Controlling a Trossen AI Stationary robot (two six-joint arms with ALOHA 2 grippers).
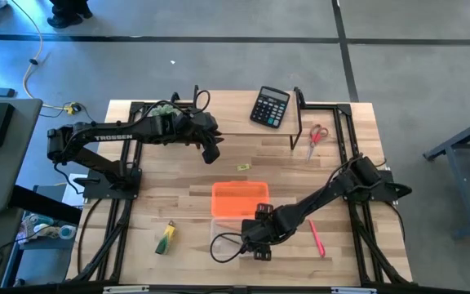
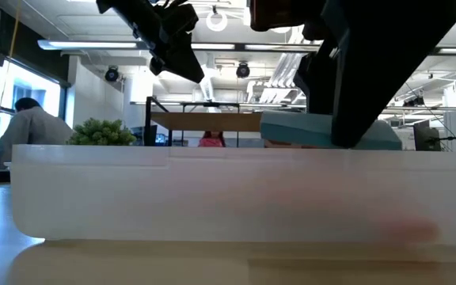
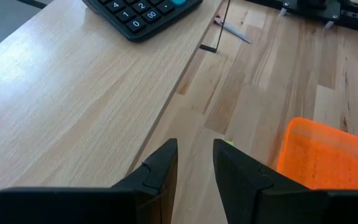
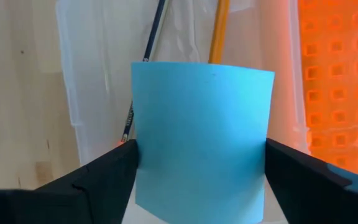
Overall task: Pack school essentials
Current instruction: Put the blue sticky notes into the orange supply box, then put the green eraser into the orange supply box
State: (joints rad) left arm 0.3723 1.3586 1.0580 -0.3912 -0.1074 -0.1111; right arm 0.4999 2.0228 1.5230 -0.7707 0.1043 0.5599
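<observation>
Bowed blue note pad [image 4: 202, 137], seemingly paper, in right gripper [image 4: 199, 163]

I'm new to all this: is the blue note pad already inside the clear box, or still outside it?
Not yet resting in it. The right gripper holds the blue note pad above the clear box, where pencils lie.

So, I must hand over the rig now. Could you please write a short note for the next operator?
Right gripper has its jaws wide around the light-blue note pad, held over the clear box, where two pencils already lie.
Left gripper is nearly shut and empty, above the bare table near the calculator.
Left to pack: scissors, pink pen, green-yellow marker, tiny yellow piece.
The orange lid lies beside the box.
</observation>
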